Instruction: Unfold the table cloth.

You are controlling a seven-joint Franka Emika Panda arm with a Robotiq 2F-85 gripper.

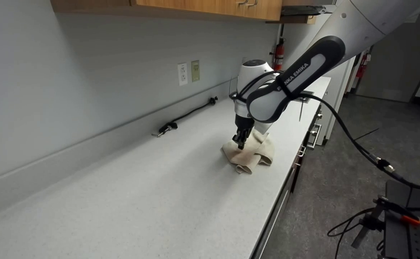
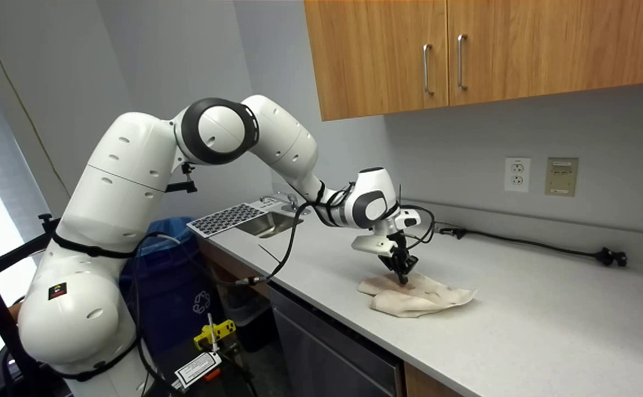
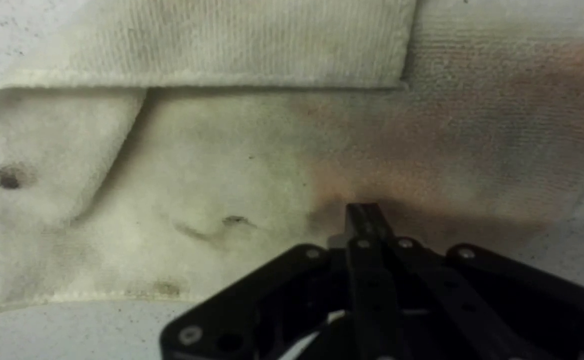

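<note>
The table cloth (image 1: 252,150) is a cream-beige sheet with a brownish-pink tinge. It lies wrinkled and partly folded on the counter in both exterior views (image 2: 423,302). In the wrist view the table cloth (image 3: 211,165) fills much of the picture. A ribbed flap is folded over along its top edge, and a smaller fold lies under that flap at the left. My gripper (image 1: 241,145) points down over the tinged part of the cloth, and it shows there in an exterior view (image 2: 403,278). In the wrist view its fingertips (image 3: 364,207) are together, with no cloth visible between them.
The white counter (image 1: 130,201) runs along a wall with a backsplash. A black cable (image 1: 192,112) lies near the wall; it also shows in an exterior view (image 2: 536,242). A sink (image 2: 269,225) is at the far end. Wooden cabinets (image 2: 382,55) hang above. The counter's front edge is close to the cloth.
</note>
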